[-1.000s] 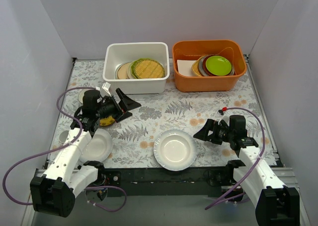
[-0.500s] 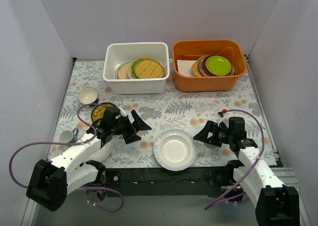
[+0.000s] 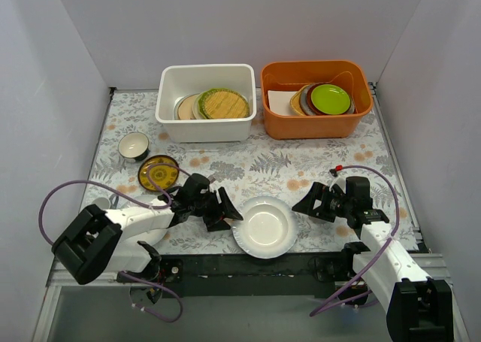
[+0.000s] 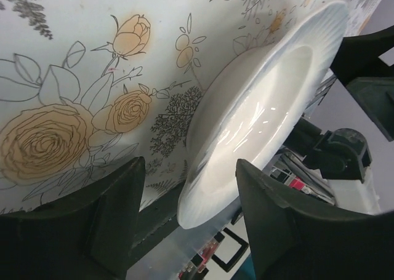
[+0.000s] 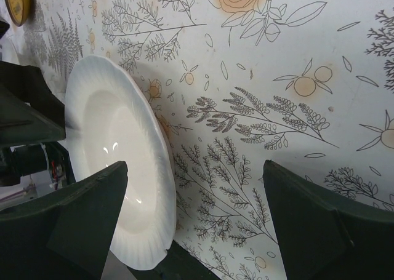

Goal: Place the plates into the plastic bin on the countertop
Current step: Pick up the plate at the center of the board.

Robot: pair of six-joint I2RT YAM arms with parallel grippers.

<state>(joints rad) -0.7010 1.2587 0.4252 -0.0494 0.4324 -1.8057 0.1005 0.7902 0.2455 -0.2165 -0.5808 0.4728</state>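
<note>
A plain white plate [image 3: 264, 226] lies on the fern-print countertop [image 3: 248, 169] at the front middle. My left gripper [image 3: 229, 207] is open just left of it; in the left wrist view the plate's rim [image 4: 258, 114] lies between the spread fingers [image 4: 117, 218], untouched. My right gripper [image 3: 305, 200] is open just right of the plate, which also shows in the right wrist view [image 5: 117, 163]. A small dark-yellow patterned plate [image 3: 158, 172] lies at the left. The white plastic bin [image 3: 207, 124] at the back holds a woven bamboo plate [image 3: 223, 104] and beige plates.
An orange tub [image 3: 316, 124] at the back right holds a stack with a lime-green plate [image 3: 331, 98] on top. A small bowl [image 3: 134, 144] stands at the left. White walls enclose the table; the front edge is right by the white plate.
My left arm has swung from the back left, forward and right, to the white plate's left rim, uncovering the dark-yellow plate and the bowl. The right arm has barely moved.
</note>
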